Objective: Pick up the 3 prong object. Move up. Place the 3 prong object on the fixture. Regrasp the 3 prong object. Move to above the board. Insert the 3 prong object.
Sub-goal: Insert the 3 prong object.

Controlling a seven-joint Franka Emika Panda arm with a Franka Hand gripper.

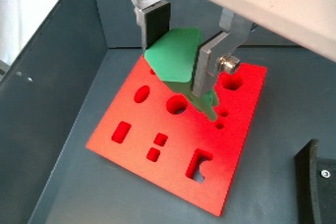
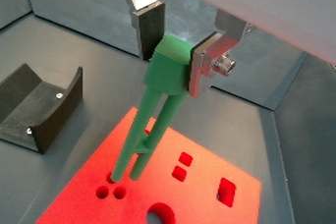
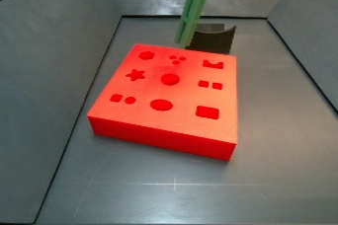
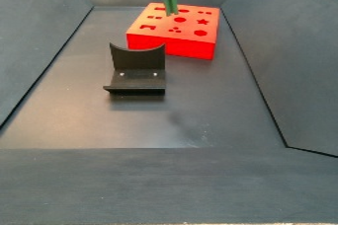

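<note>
Both side views crop the claw (image 2: pixel 178 46) out.

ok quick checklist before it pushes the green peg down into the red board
1. Grip: gripper shut on the slim green plastic 3 prong object: ok.
2. Prongs point down toward the thick red-orange board: ok.
3. Peg over the board, in a side view: ok.
4. Prongs lined up with the small dot holes: cannot tell.
5. Dark fixture stands apart from the board: ok.
</note>
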